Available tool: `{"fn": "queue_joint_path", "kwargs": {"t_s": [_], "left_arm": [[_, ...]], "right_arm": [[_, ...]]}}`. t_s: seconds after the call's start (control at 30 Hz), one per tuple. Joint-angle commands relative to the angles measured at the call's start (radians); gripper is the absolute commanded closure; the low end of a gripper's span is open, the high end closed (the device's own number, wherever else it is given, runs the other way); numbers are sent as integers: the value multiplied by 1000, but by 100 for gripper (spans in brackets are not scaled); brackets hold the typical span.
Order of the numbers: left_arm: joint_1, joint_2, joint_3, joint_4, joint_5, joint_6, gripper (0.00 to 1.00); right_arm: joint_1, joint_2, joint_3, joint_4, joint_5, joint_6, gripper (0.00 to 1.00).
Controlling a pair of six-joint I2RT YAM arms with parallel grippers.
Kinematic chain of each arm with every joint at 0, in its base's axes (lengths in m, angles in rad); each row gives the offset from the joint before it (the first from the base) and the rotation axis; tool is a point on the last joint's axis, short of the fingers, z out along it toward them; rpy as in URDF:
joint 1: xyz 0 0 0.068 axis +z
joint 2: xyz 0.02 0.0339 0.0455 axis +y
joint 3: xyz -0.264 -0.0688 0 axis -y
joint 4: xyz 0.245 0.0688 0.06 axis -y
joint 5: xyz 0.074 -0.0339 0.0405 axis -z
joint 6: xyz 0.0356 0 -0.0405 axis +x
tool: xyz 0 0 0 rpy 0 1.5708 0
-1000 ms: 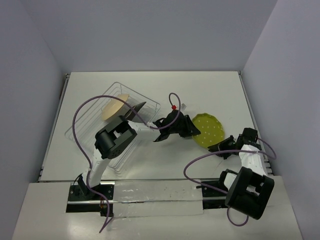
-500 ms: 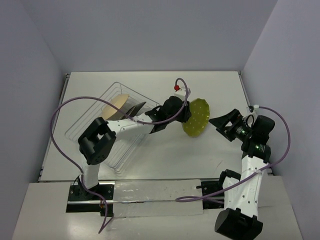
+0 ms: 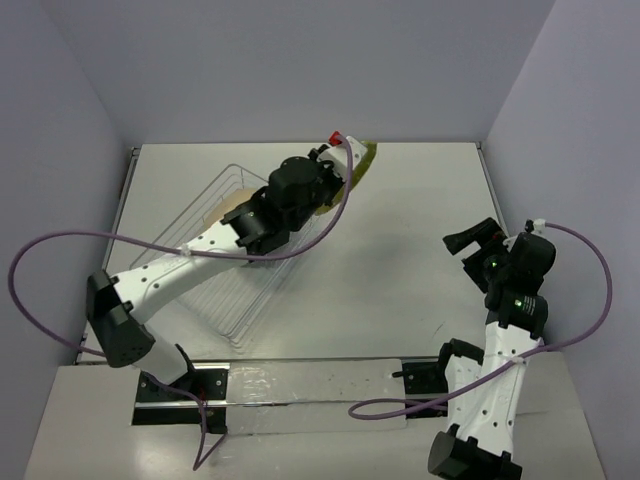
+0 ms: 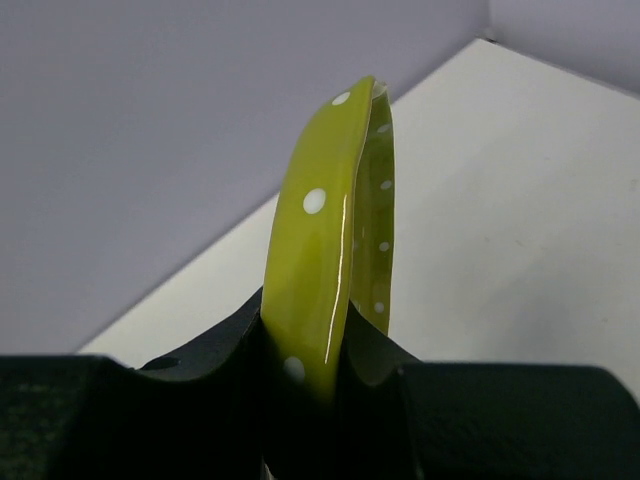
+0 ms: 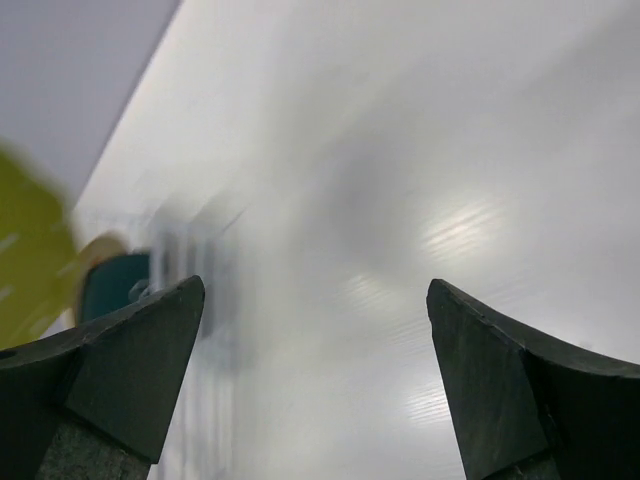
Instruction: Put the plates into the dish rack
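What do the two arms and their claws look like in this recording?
The left arm and right arm have white links with bulky black joint housings, each trailing a loose purple cable. The left claw and right claw have matte black wedge-shaped fingers. A small red piece sits near the left wrist.

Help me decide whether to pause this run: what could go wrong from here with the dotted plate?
1. The left claw pinches the dotted plate only at its rim, standing on edge; it might slip or pivot in the grip.
2. The plate hangs near the dish rack's far corner, and the cream plate already stands inside; a careless descent could strike the wire or that plate.
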Motion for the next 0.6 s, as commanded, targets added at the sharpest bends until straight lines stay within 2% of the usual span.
{"fn": "queue_joint_path", "kwargs": {"t_s": [0.0, 0.17, 0.33, 0.4, 0.57], "left_arm": [[-2, -165, -57, 128, -103, 183, 100], [-1, -260, -160, 162, -128, 319, 100], [-1, -297, -162, 70, -28, 292, 100], [-1, -282, -147, -11, -44, 296, 100], [0, -261, -161, -18, -166, 320, 100]], "right_arm": [[8, -2, 43, -76, 285, 22, 0], [22, -6, -4, -54, 295, 29, 0], [38, 7, -54, -33, 306, 33, 0], [41, 14, -66, -26, 314, 34, 0], [47, -16, -90, -9, 355, 47, 0]]}}
